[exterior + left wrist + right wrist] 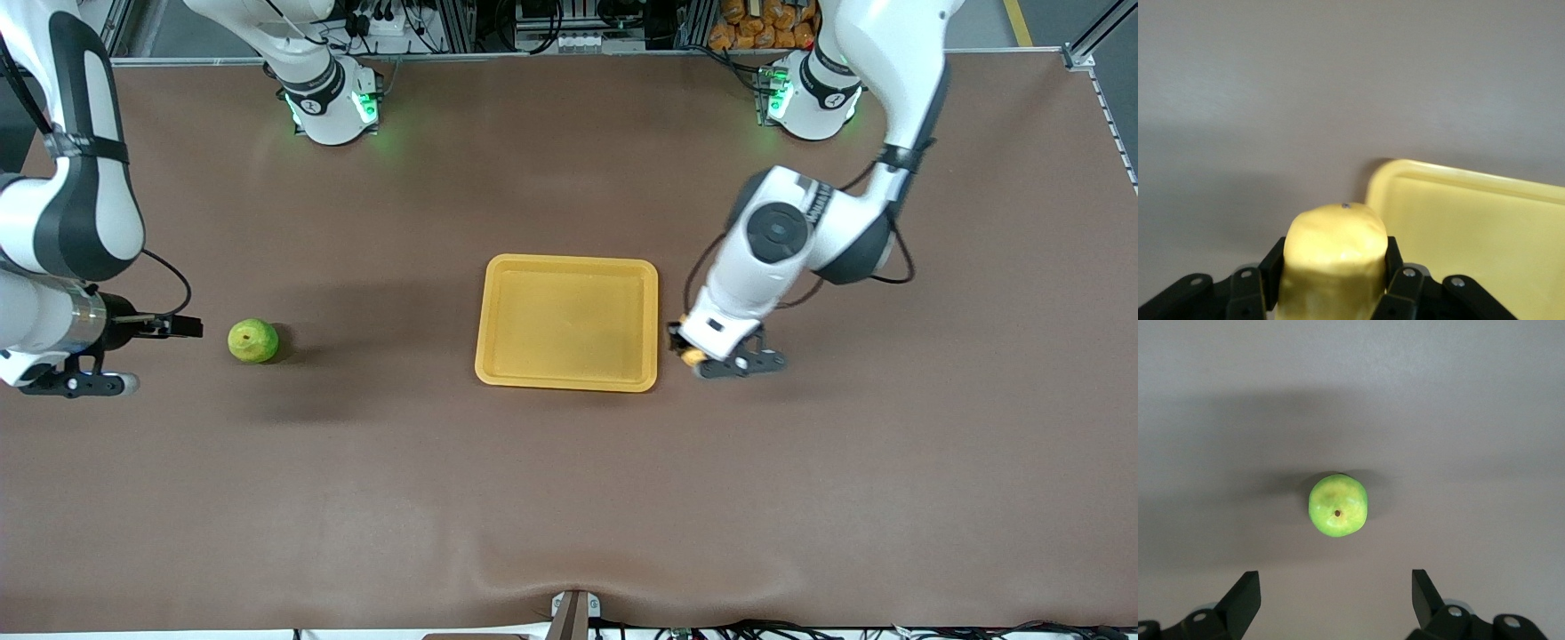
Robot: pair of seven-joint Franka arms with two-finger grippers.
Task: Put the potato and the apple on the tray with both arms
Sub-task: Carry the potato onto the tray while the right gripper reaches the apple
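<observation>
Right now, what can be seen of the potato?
The potato is a small yellow-tan lump with a matte, slightly bumpy skin and a tiny dark speck on top. The left tool is shut on it, black fingers pressing both flanks. It is held in the air just beside the yellow tray, at the tray's edge toward the left arm's end, not in it. In the front view only a sliver shows under the wrist.

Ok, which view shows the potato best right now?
The left wrist view: the potato fills the foreground, clamped in the left gripper beside the tray. The front view shows only a sliver of it under the gripper. The right wrist view doesn't show it, only the apple.
</observation>
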